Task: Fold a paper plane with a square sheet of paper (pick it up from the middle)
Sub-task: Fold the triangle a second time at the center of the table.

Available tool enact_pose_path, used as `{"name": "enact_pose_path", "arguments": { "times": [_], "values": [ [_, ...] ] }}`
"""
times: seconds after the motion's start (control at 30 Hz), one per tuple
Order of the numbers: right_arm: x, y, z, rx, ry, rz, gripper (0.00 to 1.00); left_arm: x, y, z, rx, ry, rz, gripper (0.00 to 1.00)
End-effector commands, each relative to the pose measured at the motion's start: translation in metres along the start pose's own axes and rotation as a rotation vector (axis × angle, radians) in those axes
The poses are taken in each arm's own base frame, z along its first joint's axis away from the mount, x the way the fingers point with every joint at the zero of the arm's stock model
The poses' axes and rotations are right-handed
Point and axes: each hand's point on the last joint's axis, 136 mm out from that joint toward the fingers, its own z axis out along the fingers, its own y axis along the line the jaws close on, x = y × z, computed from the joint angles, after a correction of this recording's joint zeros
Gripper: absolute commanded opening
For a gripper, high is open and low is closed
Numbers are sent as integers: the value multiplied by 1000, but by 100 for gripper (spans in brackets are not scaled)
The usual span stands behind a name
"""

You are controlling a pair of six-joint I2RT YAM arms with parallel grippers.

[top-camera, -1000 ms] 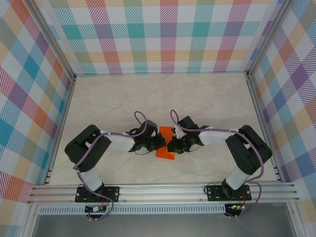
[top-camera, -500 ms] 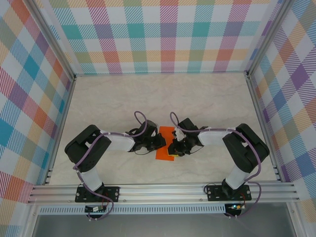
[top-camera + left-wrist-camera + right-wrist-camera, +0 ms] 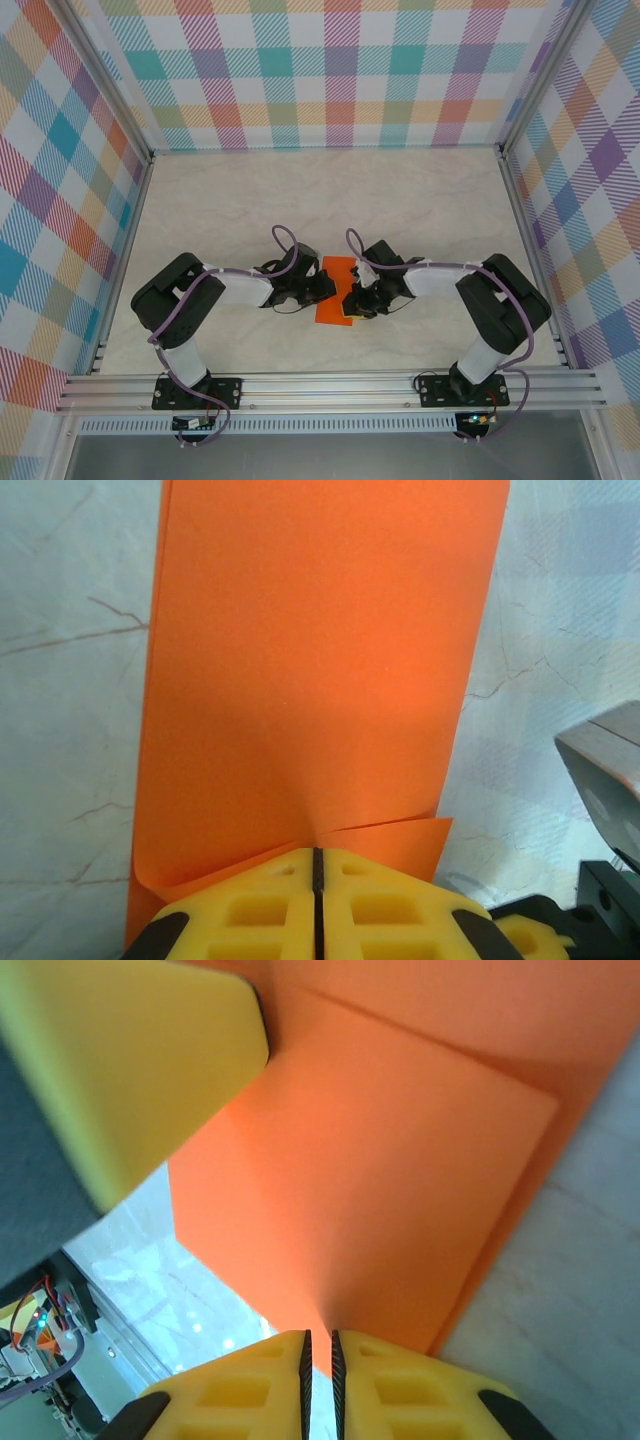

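Note:
The square sheet of paper (image 3: 333, 304), bright orange and folded over on itself, lies on the table between my two grippers. My left gripper (image 3: 325, 289) reaches in from the left and is shut on the paper's edge. In the left wrist view the paper (image 3: 320, 660) stretches away from the pinched edge, two layers showing at my left gripper (image 3: 319, 852). My right gripper (image 3: 353, 297) comes in from the right, slightly open around an orange layer (image 3: 380, 1180) that runs between its pads (image 3: 319, 1338). A yellow finger of the left gripper (image 3: 130, 1060) shows close by, top left in the right wrist view.
The pale marbled table (image 3: 250, 200) is bare around the paper. Checked walls with metal posts (image 3: 150, 150) close it in on three sides. An aluminium rail (image 3: 330, 385) with both arm bases runs along the near edge. The two wrists sit almost touching.
The right gripper has shifted slightly nearer over the paper, and the paper's near edge now lies lower. The left arm has stayed in place.

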Motion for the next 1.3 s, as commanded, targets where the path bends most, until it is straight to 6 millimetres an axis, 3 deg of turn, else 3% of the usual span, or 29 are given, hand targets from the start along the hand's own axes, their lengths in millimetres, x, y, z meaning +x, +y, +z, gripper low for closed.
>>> {"name": "enact_pose_path", "arguments": {
  "times": [0.0, 0.17, 0.33, 0.6, 0.77, 0.93, 1.07, 1.27],
  "values": [
    [19, -3, -6, 16, 45, 18, 16, 28, 49, 5, -169, 68, -21, 8],
    [32, -30, 6, 81, 88, 60, 16, 28, 50, 7, -168, 68, -21, 8],
    [33, -34, 3, 108, 72, 55, 15, 28, 49, 6, -165, 68, -21, 8],
    [14, 12, -29, 25, -34, -29, 16, 28, 49, 6, -163, 70, -18, 8],
    [1, 34, -27, -51, -43, -52, 17, 29, 48, 6, -159, 72, -19, 8],
    [-6, 25, -8, -37, -10, -19, 17, 28, 46, 6, -154, 72, -17, 8],
    [8, -1, 11, 9, 52, 35, 17, 28, 46, 5, -157, 70, -16, 8],
    [33, -24, 16, 44, 95, 82, 17, 29, 53, 4, -179, 65, -17, 8]
  ]
}}
